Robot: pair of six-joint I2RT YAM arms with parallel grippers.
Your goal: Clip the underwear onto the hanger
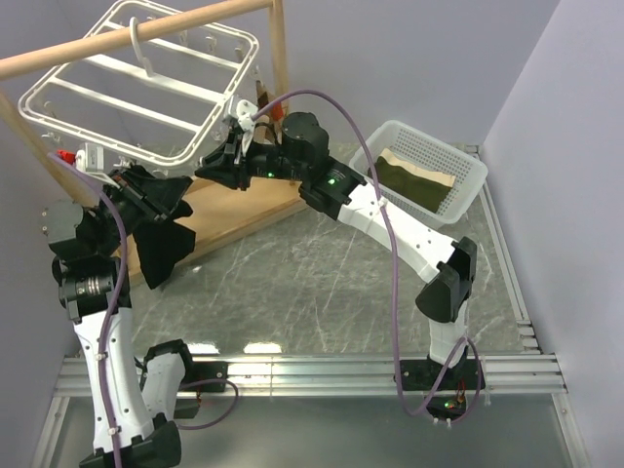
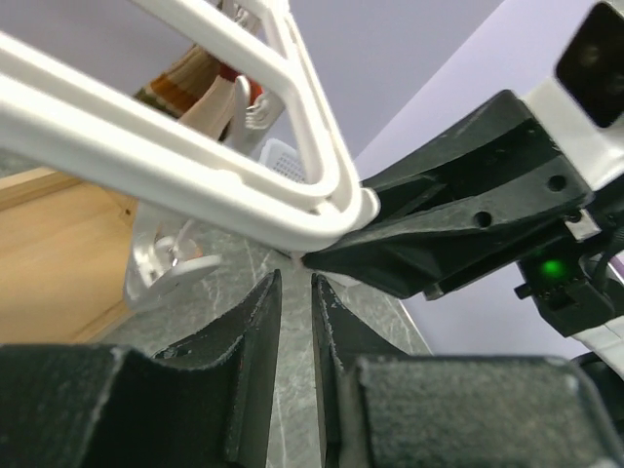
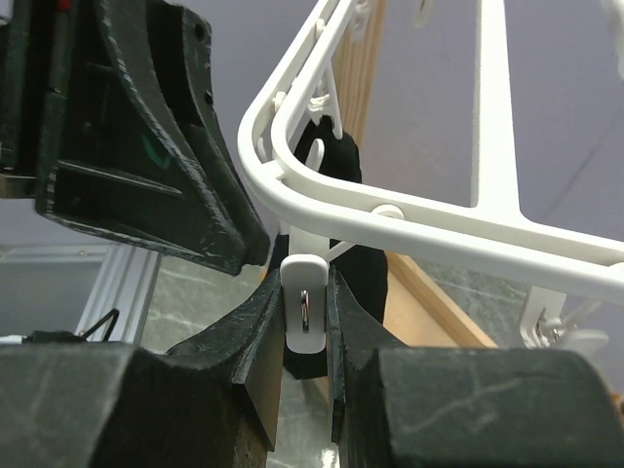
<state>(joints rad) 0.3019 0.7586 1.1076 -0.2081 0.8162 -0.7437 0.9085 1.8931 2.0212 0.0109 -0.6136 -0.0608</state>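
Note:
The white hanger [image 1: 237, 93] hangs tilted from the wooden pole. The black underwear [image 1: 161, 249] droops below its near right corner. In the right wrist view the underwear [image 3: 341, 171] hangs under the hanger's rim [image 3: 439, 229], its top at a clip. My right gripper [image 3: 305, 283] is shut on another small white clip [image 3: 305, 322] dangling from that corner, with black cloth just behind it. My left gripper [image 2: 295, 278] sits right under the hanger's corner [image 2: 195, 161], facing the right gripper. Its jaws stand a narrow gap apart, and only the table shows between them.
A wooden pole [image 1: 127, 41] on a wooden stand with a flat base [image 1: 234, 210] carries the hanger. A white mesh basket [image 1: 475, 185] at the back right holds a folded olive-and-tan cloth [image 1: 419, 175]. Both arms crowd the hanger's near corner.

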